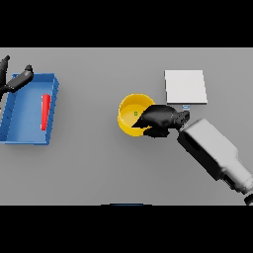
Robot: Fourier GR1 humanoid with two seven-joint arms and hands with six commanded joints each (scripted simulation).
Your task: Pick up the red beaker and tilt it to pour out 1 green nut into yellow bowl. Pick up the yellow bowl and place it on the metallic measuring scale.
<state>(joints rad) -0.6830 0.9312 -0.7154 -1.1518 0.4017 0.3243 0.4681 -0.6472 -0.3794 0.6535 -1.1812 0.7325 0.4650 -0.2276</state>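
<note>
A yellow bowl (130,112) sits at the table's middle with a small green nut (136,113) inside it. My right hand (159,118) covers the bowl's right rim, its fingers curled round that edge. The red beaker (45,111) lies on its side in a blue tray (24,136) at the left. Up and to the right of the bowl lies the metallic scale (185,87), a pale square plate. My left hand (20,79) hovers over the tray's far left corner with its fingers straight.
The blue tray's walls stand along the left side. The scale lies close behind my right wrist.
</note>
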